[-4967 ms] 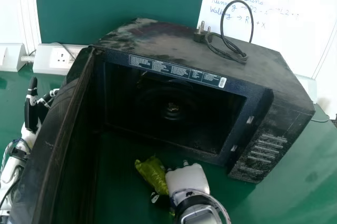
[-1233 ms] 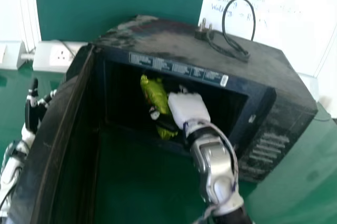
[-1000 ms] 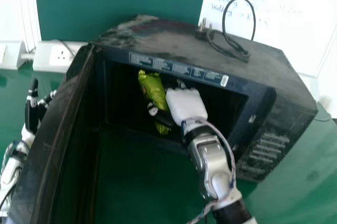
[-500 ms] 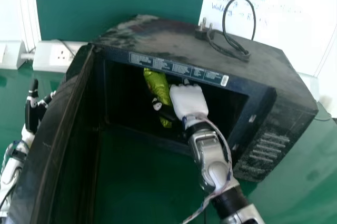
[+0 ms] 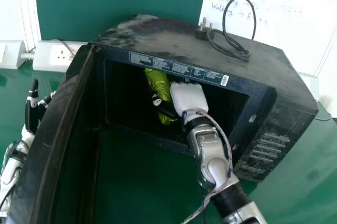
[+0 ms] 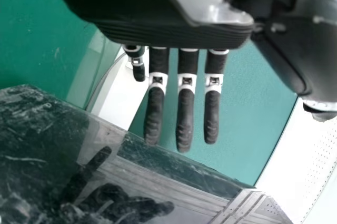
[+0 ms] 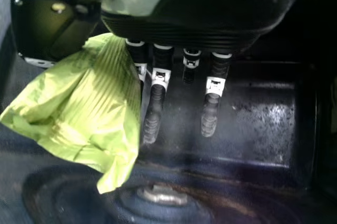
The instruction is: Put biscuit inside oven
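Observation:
My right hand (image 5: pixel 188 98) is inside the black oven's (image 5: pixel 247 71) opening, with the green biscuit packet (image 5: pixel 159 83) on its left side and the thumb across it. In the right wrist view the packet (image 7: pixel 87 110) is pinched between thumb and nearest finger of my right hand (image 7: pixel 210 23); the other fingers point out straight, above the oven floor (image 7: pixel 258 124). My left hand (image 5: pixel 31 112) stays left of the opened oven door (image 5: pixel 52 134); its fingers hang straight in the left wrist view, where the hand (image 6: pixel 158 29) is beside the glossy door (image 6: pixel 47 155).
A power cord with its plug (image 5: pixel 201 30) lies on the oven's top. Behind stand a wall socket box (image 5: pixel 60 56) on the left and a whiteboard (image 5: pixel 295 29) on the right. The green table (image 5: pixel 300 171) extends right of the oven.
Over five seconds my right hand and the packet have moved from in front of the oven into its opening. Lately they have shifted slightly to the right. The left hand has kept still.

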You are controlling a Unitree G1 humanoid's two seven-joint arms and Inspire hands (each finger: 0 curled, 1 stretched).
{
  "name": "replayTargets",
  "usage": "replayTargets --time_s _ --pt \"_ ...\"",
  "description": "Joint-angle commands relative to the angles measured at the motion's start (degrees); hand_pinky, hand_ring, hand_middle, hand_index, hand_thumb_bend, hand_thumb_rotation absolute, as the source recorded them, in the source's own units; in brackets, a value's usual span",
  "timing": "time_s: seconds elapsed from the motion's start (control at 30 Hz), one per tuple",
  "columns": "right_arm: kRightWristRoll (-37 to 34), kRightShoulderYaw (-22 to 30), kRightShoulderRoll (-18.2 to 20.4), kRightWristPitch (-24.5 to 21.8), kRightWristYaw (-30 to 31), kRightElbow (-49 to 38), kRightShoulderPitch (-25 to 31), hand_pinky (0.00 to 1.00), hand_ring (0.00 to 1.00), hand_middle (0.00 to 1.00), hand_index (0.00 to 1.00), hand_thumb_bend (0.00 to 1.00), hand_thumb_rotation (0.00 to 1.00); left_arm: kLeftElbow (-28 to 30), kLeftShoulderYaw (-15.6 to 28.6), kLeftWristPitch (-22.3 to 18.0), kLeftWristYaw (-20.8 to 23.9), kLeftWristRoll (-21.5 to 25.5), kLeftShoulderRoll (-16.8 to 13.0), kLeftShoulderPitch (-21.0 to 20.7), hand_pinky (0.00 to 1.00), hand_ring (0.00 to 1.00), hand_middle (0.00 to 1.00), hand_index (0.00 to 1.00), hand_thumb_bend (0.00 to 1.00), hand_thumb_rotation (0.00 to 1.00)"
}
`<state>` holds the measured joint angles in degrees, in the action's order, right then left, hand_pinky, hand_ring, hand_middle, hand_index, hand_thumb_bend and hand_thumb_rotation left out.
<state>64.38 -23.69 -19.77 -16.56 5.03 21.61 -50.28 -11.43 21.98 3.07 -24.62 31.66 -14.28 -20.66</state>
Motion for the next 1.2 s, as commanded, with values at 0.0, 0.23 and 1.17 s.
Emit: replayTargets --time_s 0.0,0.23,1.17 --pt "-0.44 -0.24 -0.68 -0.69 0.80 -2.20 1.04 0.46 0.43 0.43 0.53 0.52 0.01 -0.08 0.36 -0.36 -0.80 0.33 -0.41 0.63 0.25 0.32 0.40 0.49 0.51 0.07" --pt "0.94 -1.18 -1.55 -4.02 7.13 -6.66 1.64 0.46 0.46 0.50 0.71 0.85 0.31 0.64 0.20 -0.14 0.07 -0.12 -0.27 0.82 0.26 0.32 0.40 0.49 0.51 0.07" --pt "-3.63 2.66 -10.08 -4.76 45.43 -33.06 5.57 0.78 0.81 0.85 0.93 0.95 0.60 0.32 0.08 0.18 0.35 -0.15 -0.27 0.50 0.25 0.31 0.40 0.49 0.52 0.07"
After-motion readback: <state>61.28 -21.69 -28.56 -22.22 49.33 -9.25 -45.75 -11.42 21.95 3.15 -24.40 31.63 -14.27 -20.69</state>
